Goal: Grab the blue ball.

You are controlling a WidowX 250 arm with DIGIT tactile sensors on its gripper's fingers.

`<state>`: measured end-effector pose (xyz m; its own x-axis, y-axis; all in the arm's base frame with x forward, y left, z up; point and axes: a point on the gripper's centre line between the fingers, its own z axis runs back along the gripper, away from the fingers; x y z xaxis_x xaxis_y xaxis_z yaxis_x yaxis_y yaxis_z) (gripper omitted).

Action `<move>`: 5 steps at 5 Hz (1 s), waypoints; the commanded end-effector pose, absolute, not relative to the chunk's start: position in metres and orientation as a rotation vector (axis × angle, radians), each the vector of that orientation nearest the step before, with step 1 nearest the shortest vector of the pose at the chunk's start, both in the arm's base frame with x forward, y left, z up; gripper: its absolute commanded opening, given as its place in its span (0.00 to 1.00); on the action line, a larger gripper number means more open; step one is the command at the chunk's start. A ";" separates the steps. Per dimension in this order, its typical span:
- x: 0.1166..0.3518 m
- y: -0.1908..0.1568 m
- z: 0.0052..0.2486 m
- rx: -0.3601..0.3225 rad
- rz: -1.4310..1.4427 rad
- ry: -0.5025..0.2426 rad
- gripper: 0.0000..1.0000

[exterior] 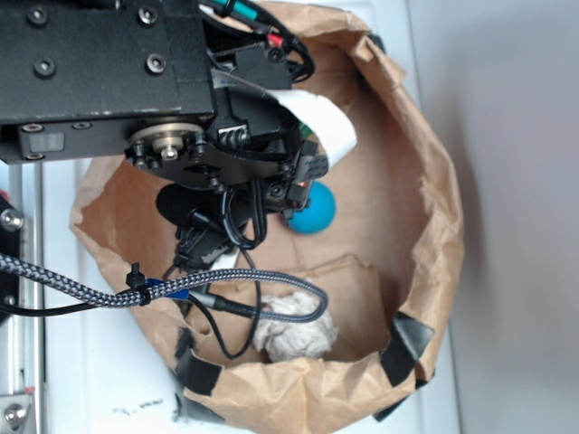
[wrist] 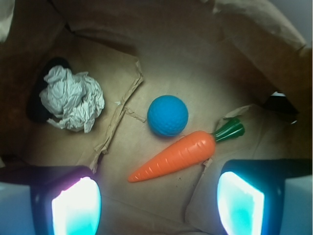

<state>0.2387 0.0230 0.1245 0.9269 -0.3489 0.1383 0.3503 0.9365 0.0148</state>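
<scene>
The blue ball (wrist: 167, 115) (exterior: 313, 209), a small dimpled teal sphere, rests on the brown paper floor of a bag. An orange toy carrot (wrist: 179, 154) with a green top lies just in front of it, almost touching. My gripper (wrist: 157, 203) hangs above the bag floor, open, with nothing between its glowing pads (wrist: 76, 205). The ball lies beyond the fingertips, past the carrot, and roughly centred between them. In the exterior view the arm covers the carrot and only the right half of the ball shows.
A crumpled white paper ball (wrist: 72, 98) (exterior: 292, 330) sits at the left of the bag floor. The brown paper bag's walls (exterior: 425, 190) rise all round, taped at the near rim. A braided cable (exterior: 81, 285) hangs across the bag's left side.
</scene>
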 end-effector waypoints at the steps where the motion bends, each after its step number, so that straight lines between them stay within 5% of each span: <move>1: 0.282 0.012 0.086 0.046 -0.367 -0.134 1.00; 3: 0.294 0.015 0.081 0.059 -0.381 -0.239 1.00; 5: 0.309 0.015 0.063 0.077 -0.381 -0.255 1.00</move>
<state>0.2960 0.0200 0.0467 0.9125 -0.3690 0.1767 0.3583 0.9293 0.0899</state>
